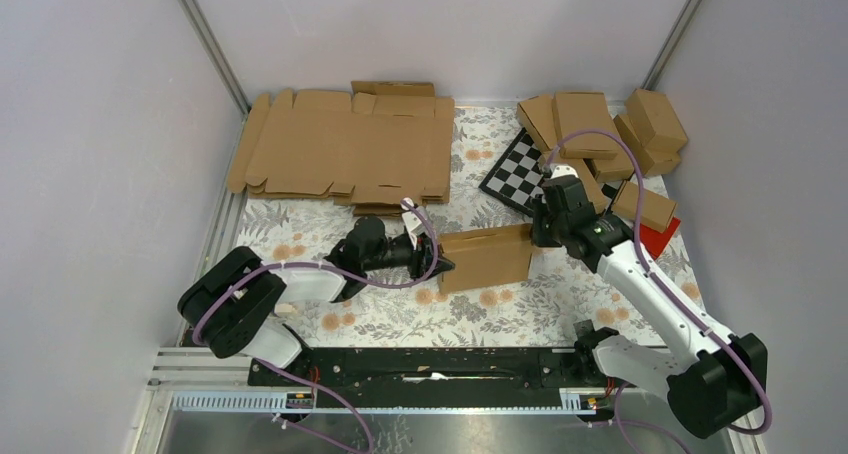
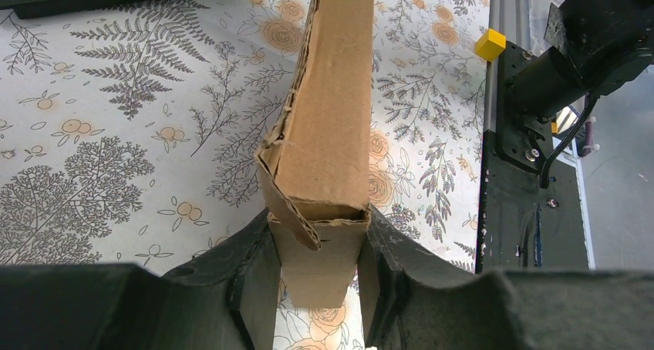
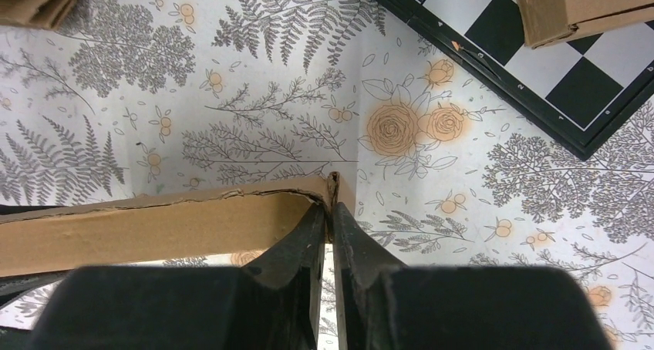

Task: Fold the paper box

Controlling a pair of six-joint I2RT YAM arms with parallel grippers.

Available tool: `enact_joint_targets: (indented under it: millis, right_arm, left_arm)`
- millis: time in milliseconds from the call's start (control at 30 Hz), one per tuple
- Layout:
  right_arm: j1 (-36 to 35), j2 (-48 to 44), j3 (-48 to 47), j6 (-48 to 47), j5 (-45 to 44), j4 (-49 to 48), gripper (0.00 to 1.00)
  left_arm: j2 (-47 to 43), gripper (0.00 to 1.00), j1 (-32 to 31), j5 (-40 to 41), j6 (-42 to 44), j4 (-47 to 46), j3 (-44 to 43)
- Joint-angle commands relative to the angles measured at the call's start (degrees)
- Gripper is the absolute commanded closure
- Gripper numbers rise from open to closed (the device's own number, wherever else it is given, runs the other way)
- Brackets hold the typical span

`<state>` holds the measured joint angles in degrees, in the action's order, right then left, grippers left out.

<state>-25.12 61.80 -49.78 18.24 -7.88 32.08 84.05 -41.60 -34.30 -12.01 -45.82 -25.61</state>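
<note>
1. The paper box is plain brown corrugated cardboard, matt, with ragged fluted edges.
2. My left gripper and right gripper are matt black, faintly grainy (plastic, by the look).
3. The table cover is a matt floral print.
4. The chequered board looks smooth, slightly glossy.

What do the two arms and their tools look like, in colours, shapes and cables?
Both the left arm and the right arm have white links between bulky black joints, with a purple cable looping along each. The left tool and the right tool are matt black, each with two flat tapering fingers.
</note>
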Motion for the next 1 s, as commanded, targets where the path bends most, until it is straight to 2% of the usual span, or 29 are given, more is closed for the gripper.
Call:
enact_joint_targets:
  millis: [0, 100, 200, 333, 467, 700, 800, 967]
  right_arm:
    - [-0.3, -1.3, 2.3, 3.6, 1.8, -1.1, 0.86]
    - [-0.3, -1.7, 3.5, 3.4, 1.4, -1.1, 0.86]
    - [-0.3, -3.9, 6.6, 3.9, 2.0, -3.0, 0.80]
    - [-0.3, -7.9, 7.4, 4.6, 2.0, -4.1, 0.65]
    - [-0.3, -8.9, 2.2, 3.7, 0.3, -0.2, 0.47]
    - [-0.3, -10.3, -2.5, 3.0, 1.3, 3.9, 0.33]
    - [-0.3, -9.6, -3.5, 1.6, 1.3, 4.1, 0.35]
    - [-0.3, -6.7, -4.5, -1.5, -0.1, 5.2, 0.56]
  left_arm:
    - [-2.4, 0.79, 0.4, 1.3, 1.5, -2.7, 0.5]
    - [-3.6, 0.81, 0.0, 3.4, 2.4, -2.1, 0.9]
    - [-5.2, 0.84, -1.1, 6.2, 3.8, -1.9, 1.9]
    - [-7.0, 0.85, -5.2, 11.2, 9.8, 2.0, 1.5]
    - [-5.8, 0.85, -8.6, 14.1, 13.7, 6.6, -0.9]
    - [-7.0, 0.85, -9.2, 16.0, 14.2, 6.6, -0.2]
    - [-7.1, 0.85, -9.2, 15.9, 14.3, 6.6, -0.3]
    - [-7.3, 0.85, -9.3, 16.0, 14.5, 7.0, -0.3]
